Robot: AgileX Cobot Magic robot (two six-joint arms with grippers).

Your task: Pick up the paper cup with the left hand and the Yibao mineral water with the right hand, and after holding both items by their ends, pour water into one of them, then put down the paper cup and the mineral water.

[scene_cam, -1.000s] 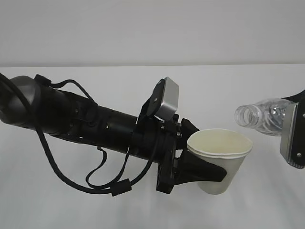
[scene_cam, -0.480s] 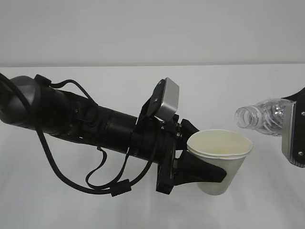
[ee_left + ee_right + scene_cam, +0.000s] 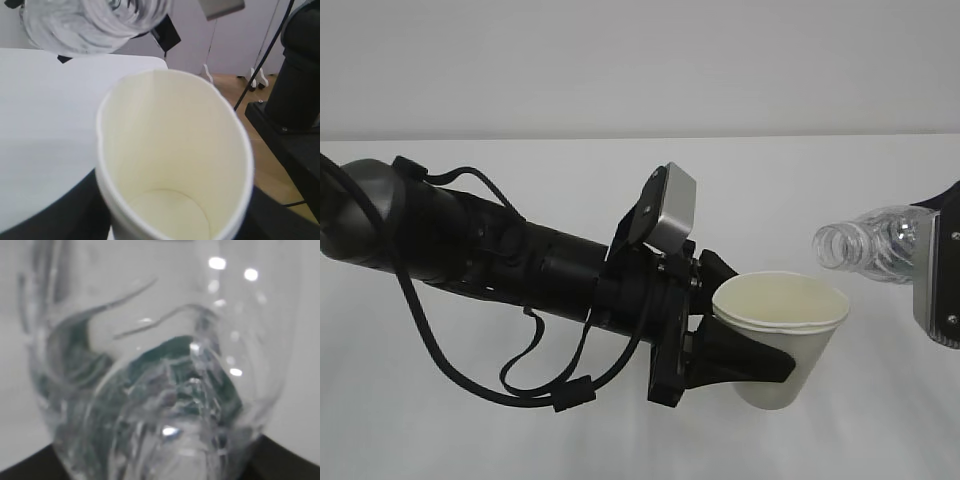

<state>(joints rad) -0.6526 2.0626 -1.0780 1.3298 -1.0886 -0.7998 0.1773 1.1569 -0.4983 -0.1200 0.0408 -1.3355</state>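
The paper cup (image 3: 782, 338) sits upright in my left hand (image 3: 725, 345), its black fingers (image 3: 745, 362) closed around the cup's side wall just below the rolled rim, lifted above the white table (image 3: 620, 190). In my left wrist view the cup's (image 3: 172, 165) cream inside fills the middle of the frame, squeezed slightly oval, and I see no water at its bottom. The Yibao mineral water (image 3: 868, 243) is tipped onto its side, uncapped mouth pointing left toward the cup, a little above and to the right of the cup's rim and not touching it. My right hand (image 3: 940, 275) holds the bottle at its rear end at the frame's edge; its fingers are only partly in sight, though the bottle hangs in the air from it. My right wrist view shows mostly the clear ribbed plastic (image 3: 160, 380) up close.
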